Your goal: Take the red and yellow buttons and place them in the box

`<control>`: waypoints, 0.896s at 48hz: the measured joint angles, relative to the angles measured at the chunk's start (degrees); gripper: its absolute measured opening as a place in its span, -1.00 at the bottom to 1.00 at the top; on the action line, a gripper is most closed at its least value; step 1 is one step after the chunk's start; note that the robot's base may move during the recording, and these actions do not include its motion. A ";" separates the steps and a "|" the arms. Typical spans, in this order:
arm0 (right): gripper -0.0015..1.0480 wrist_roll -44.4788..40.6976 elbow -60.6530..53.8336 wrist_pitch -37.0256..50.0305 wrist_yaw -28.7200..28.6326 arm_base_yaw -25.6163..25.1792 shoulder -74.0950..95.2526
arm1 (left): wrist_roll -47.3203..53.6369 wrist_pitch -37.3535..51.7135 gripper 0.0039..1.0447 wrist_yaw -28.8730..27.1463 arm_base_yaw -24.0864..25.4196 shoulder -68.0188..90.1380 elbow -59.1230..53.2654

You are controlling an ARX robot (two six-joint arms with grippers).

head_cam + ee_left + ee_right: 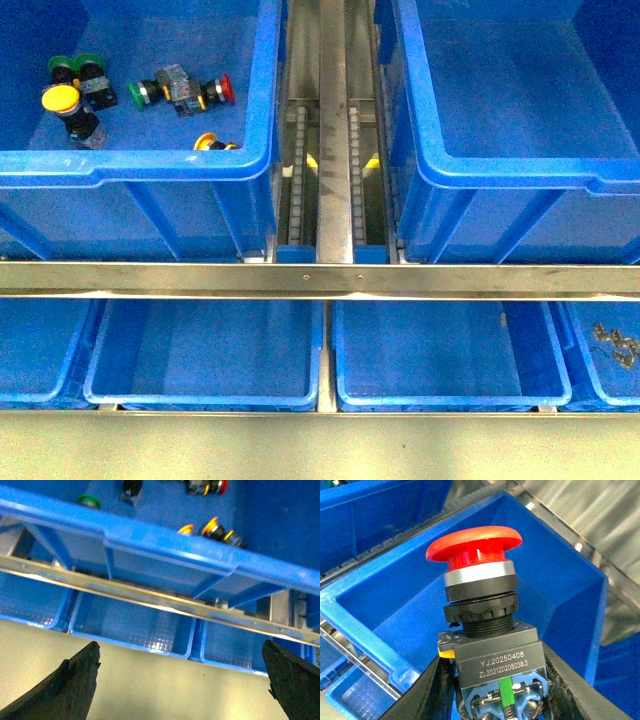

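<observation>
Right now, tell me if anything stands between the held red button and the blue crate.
Nothing visible does. The right gripper clamps the red button facing the open blue crate. The interior that shows around it is bare, but the part behind the button is hidden.

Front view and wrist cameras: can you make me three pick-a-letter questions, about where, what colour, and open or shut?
1. Where do the loose buttons lie?
A. left deep crate
B. a plate
C. a cup

2. Cap colour of the button in the right gripper?
A. green
B. red
C. yellow

3. The left gripper is:
A. open, empty
B. shut on a button
C. shut on a cup

Answers:
1 A, they sit on that crate's floor.
2 B, the right wrist view shows a red cap.
3 A, its fingers stand wide apart.
</observation>
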 joint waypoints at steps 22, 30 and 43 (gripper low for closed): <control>-0.28 11.85 0.09 -6.40 3.04 -0.98 -6.75 | 21.44 30.08 -0.40 3.52 8.59 -14.29 -13.75; -0.28 13.16 1.18 -6.43 3.78 -0.39 -6.01 | 22.14 23.65 -0.96 9.33 14.71 -21.33 -13.79; -0.29 14.91 0.52 -6.78 4.48 -0.15 -6.99 | 22.62 15.21 -0.96 9.92 14.82 -29.99 -13.81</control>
